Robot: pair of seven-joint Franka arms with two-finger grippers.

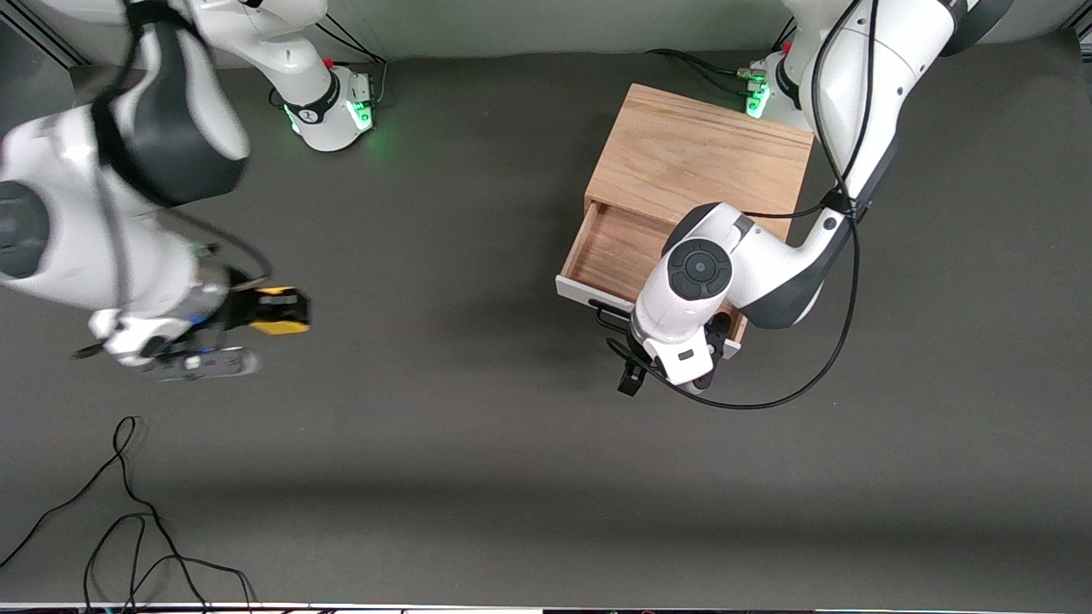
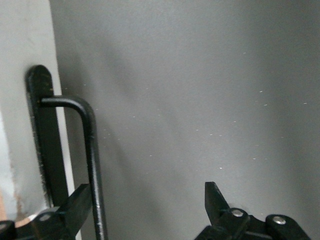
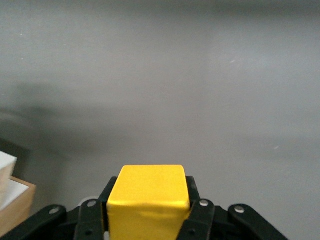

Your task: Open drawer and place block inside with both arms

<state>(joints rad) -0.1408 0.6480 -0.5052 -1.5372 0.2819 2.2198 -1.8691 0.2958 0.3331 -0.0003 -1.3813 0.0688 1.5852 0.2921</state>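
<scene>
Loose black cables point(image 1: 128, 520) lie nearest the front camera on the dark grey tabletop point(image 1: 478, 443). Over the tabletop's right-arm end, the right tool point(image 1: 277, 311) points down, its fingers pinching the yellow block point(image 3: 148, 200). At the white drawer front, the left tool point(image 2: 150, 212) points down, fingers spread, one either side of the black wire handle point(image 2: 90, 150). Pulled toward the front camera, the drawer point(image 1: 618, 247) shows its wood floor.
</scene>
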